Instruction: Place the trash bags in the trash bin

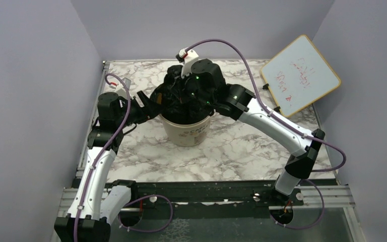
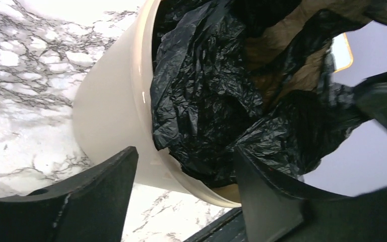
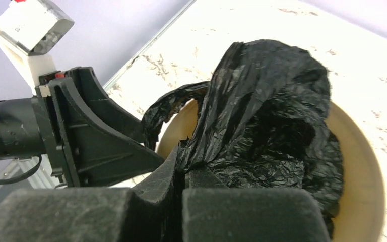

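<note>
The beige trash bin (image 1: 187, 132) stands mid-table, with lettering on its side. A crinkled black trash bag (image 1: 184, 93) bulges out of its mouth; it also shows in the left wrist view (image 2: 201, 91) and the right wrist view (image 3: 267, 116). My right gripper (image 1: 185, 97) is over the bin, shut on a fold of the bag (image 3: 184, 161). My left gripper (image 1: 151, 103) is open at the bin's left rim (image 2: 146, 91), one finger (image 2: 98, 194) outside the wall, the other (image 2: 262, 191) over the bag inside.
A white board with a yellow frame (image 1: 301, 75) leans at the back right corner. Purple cables run along both arms. The pale lavender walls close in on the left, back and right of the marble table (image 1: 242, 146).
</note>
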Tool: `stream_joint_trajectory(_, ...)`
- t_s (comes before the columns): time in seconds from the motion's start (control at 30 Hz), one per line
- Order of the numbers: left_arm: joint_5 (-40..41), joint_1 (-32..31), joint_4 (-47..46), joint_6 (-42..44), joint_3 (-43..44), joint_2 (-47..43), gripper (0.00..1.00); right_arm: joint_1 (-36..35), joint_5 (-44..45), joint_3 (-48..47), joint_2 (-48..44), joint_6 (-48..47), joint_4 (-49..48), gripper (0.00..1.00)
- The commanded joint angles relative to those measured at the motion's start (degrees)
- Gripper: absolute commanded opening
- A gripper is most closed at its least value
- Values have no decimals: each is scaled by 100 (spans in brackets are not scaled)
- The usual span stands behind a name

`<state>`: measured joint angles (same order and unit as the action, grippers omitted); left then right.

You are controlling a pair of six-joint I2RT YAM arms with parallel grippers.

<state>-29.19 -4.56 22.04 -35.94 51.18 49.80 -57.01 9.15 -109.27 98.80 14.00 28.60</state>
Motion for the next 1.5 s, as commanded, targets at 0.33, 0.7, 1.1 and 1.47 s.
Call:
stream_joint_trajectory(0.33,-101,25,153,643,352,500,43,1798,-1154,1415,-1155,277,11,1)
stream_joint_trajectory(0.7,-807,25,427,1753,1100,1609,37,2443,-1029,1539,-1085,121,632,1)
stream_joint_trajectory(1.1,-1507,-51,226,1444,1379,2090,19,2482,-965,2491,-1728,260,563,1)
stream_joint_trajectory(1.47,116,-467,263,-13,2058,2186,0,2500,-621,2712,-2128,224,716,2)
